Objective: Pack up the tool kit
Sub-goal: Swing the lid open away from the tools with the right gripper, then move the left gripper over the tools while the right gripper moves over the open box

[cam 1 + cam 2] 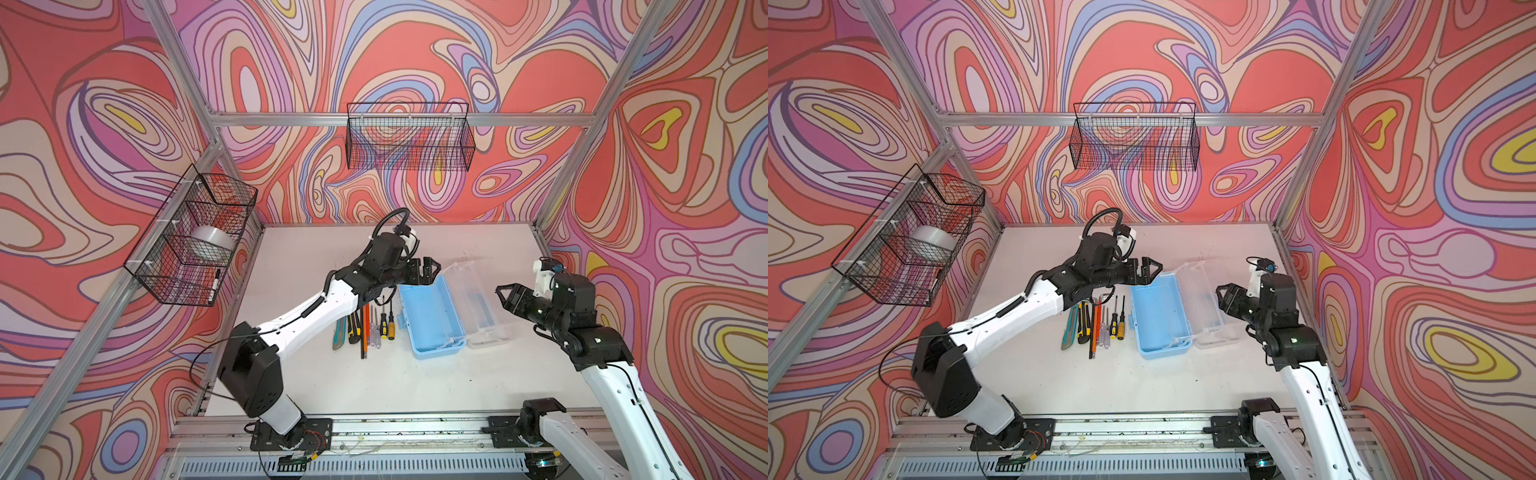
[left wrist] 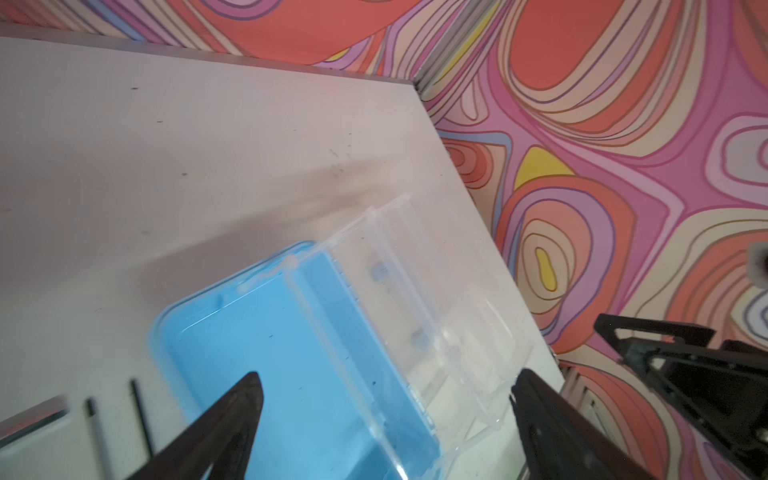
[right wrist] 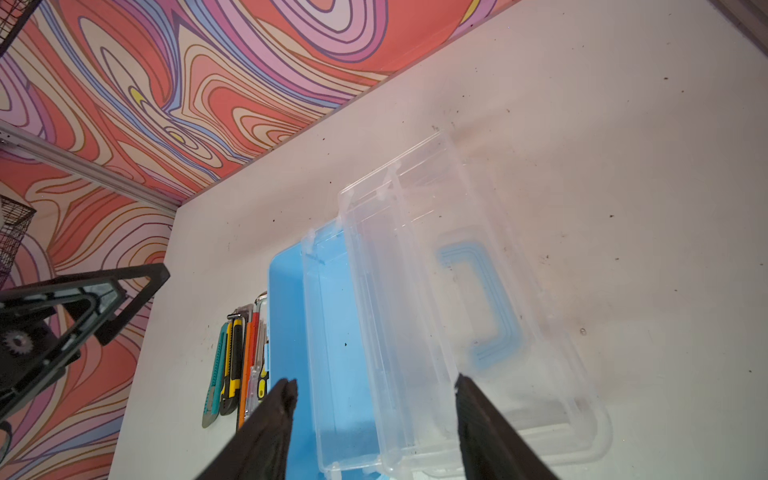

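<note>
Light-blue box (image 1: 432,320), clear lid (image 1: 478,299) open beside; tape roll (image 1: 208,245) in wire basket (image 1: 160,216).

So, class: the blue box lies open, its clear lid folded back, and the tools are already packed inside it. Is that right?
Not quite. The blue box is open with its clear lid folded back, but the tools are not inside: they lie in a row on the table beside it, as a top view shows.

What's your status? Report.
Left hand open, right hand open, both empty. Box open, empty; tools laid beside it. Left arm hangs over the tools.
</note>
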